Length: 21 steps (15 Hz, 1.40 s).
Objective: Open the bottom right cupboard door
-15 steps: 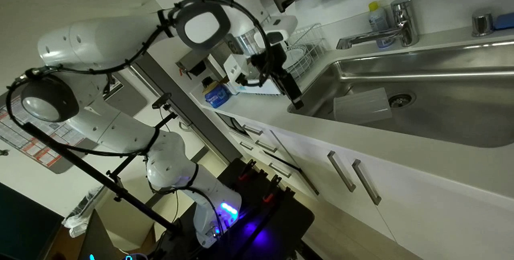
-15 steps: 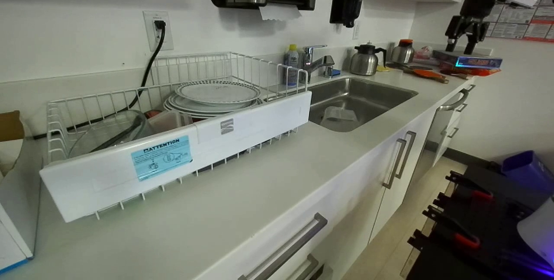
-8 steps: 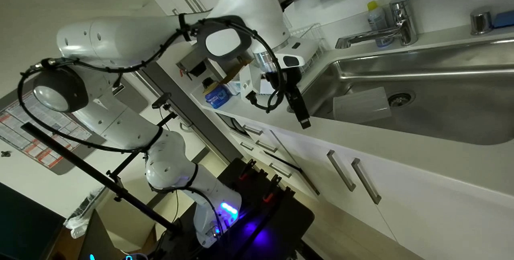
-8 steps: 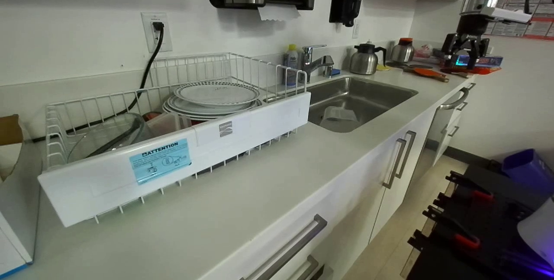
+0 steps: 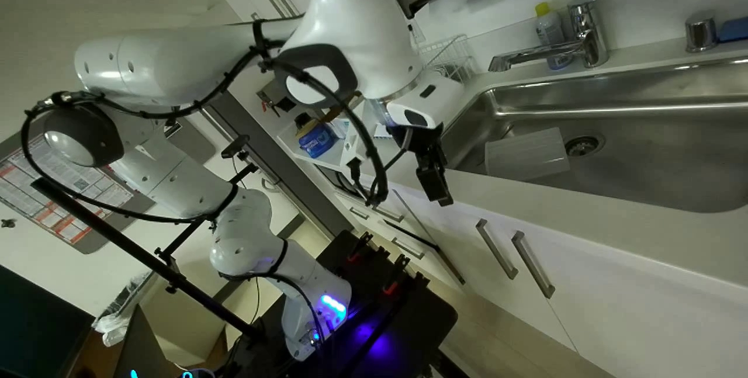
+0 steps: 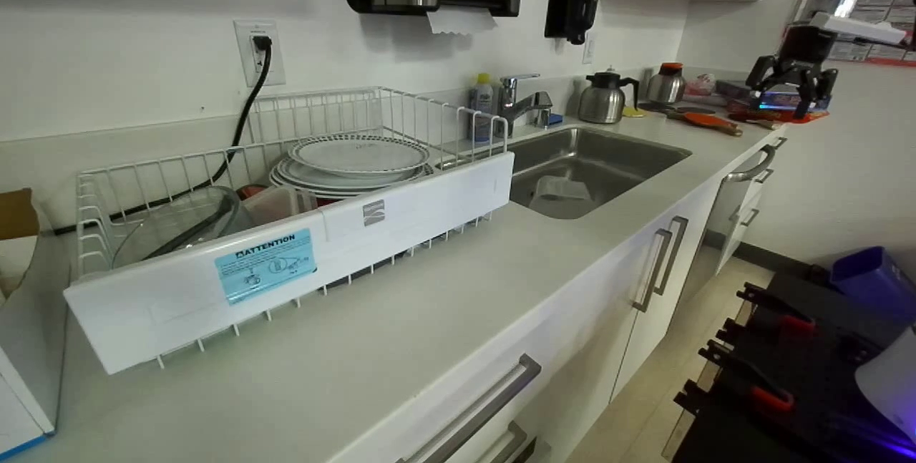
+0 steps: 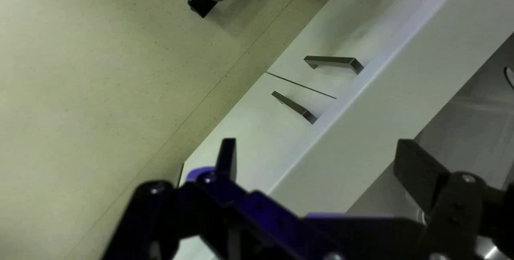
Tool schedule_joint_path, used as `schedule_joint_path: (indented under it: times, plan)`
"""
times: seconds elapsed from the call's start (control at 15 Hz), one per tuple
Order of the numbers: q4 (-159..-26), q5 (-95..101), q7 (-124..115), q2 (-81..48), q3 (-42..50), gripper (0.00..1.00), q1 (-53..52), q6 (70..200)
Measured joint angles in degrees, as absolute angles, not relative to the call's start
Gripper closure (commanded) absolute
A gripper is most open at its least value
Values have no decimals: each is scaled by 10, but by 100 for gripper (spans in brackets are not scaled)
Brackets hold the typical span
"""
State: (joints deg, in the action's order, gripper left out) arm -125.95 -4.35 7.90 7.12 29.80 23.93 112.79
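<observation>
Sink: rectangular stainless-steel sink [image 5: 660,132], let into a pale smooth counter [image 5: 584,220]

Task door: bottom right cupboard door [image 5: 654,314], a flat plain white panel, found below the counter in front of the sink; closed, its face level with the neighbouring panel

Bar handle: slim straight silver bar handle [image 5: 533,264], fixed near the door edge below the sink, beside the seam

Twin door: flat white twin door [image 5: 464,249], set across the seam under the sink's counter, likewise closed

Gripper: black two-fingered gripper [image 7: 317,147], held in the air above the level of the sink, well apart from the bar handle

Fingers: dark blocky fingers [image 7: 417,167], spread wide apart; in the wrist view the sink is partly covered by one, the task door by the other

Arm: white jointed robot arm [image 5: 146,62], mounted on a black table [image 5: 432,314], across a strip of floor from the sink's counter

In sink: translucent plastic tub [image 5: 526,153], seen near the round drain [image 5: 583,145]; upright or tipped cannot be told

Behind sink: curved chrome tap [image 5: 593,45], with a yellow-capped plastic bottle [image 5: 550,33] just beside it

Beside sink: white wire dish rack [image 6: 415,198], stacked white plates [image 6: 358,155] held in it

Sink side away from rack: steel jug with black lid [image 6: 602,104], stood on the counter
</observation>
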Motion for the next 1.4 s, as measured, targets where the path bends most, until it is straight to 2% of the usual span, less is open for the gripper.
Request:
schedule_joint_path:
  times: [0.4, 0.73, 1.2, 1.4]
  plan:
    - [-1306, -154, 75, 41, 357, 0, 290, 1162]
    - [-1341, -316, 96, -36, 403, 0, 316, 1185]
    - [-1382, -586, 132, -142, 370, 0, 348, 1160]
    - [-1393, -617, 135, -153, 359, 0, 350, 1156]
